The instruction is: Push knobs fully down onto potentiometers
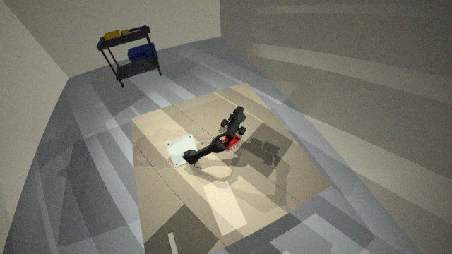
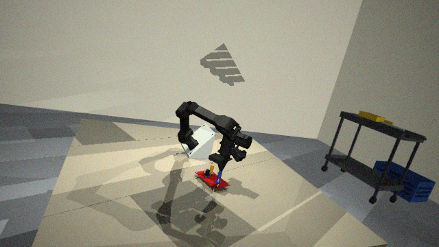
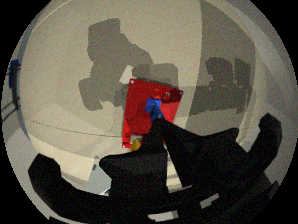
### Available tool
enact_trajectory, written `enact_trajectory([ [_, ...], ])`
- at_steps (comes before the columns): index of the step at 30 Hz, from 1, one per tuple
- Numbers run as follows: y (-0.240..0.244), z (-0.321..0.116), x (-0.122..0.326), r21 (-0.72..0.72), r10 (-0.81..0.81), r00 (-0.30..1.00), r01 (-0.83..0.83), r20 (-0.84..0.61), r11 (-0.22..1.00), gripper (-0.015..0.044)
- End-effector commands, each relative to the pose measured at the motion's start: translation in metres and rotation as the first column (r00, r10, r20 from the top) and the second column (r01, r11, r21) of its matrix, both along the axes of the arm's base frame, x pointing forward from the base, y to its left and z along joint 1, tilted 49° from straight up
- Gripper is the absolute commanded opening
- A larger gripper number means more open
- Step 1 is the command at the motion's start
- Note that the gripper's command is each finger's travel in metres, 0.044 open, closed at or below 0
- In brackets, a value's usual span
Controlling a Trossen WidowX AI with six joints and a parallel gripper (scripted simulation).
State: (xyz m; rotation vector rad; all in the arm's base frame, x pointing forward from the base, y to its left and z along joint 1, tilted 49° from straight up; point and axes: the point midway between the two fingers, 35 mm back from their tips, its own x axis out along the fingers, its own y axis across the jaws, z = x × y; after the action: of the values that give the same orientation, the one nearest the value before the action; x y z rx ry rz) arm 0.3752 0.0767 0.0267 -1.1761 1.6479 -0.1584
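The red circuit board (image 1: 233, 142) (image 2: 223, 185) (image 3: 136, 107) stands low over the table under the arm. A blue knob (image 2: 219, 176) (image 3: 153, 105) stands upright near one end of it. A yellow knob (image 2: 212, 167) (image 3: 135, 145) stands near the other end, beside a black part (image 2: 207, 173). My gripper (image 2: 220, 171) (image 3: 157, 120) is shut with nothing between the fingers. It points down, and its closed tips are at the top of the blue knob; in the wrist view they overlap it. Whether they press on it, and any gap under either knob, is too small to tell.
The arm's base sits on a white plate (image 1: 181, 149) (image 2: 203, 138) on the wooden table (image 1: 155, 123) (image 2: 103, 165). A dark cart (image 1: 138, 70) (image 2: 384, 128) with a blue crate (image 1: 141, 53) (image 2: 416, 186) stands on the floor beyond the table.
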Motion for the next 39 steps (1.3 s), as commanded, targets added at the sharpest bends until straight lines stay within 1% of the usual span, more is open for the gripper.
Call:
enact_trajectory([
  [1, -0.0014, -0.0007, 0.0002, -0.004, 0.004, 1.000, -0.004, -0.001, 1.000, 0.0000],
  [39, -0.0050, -0.0038, 0.0004, -0.004, 0.004, 1.000, -0.004, -0.001, 1.000, 0.0000],
])
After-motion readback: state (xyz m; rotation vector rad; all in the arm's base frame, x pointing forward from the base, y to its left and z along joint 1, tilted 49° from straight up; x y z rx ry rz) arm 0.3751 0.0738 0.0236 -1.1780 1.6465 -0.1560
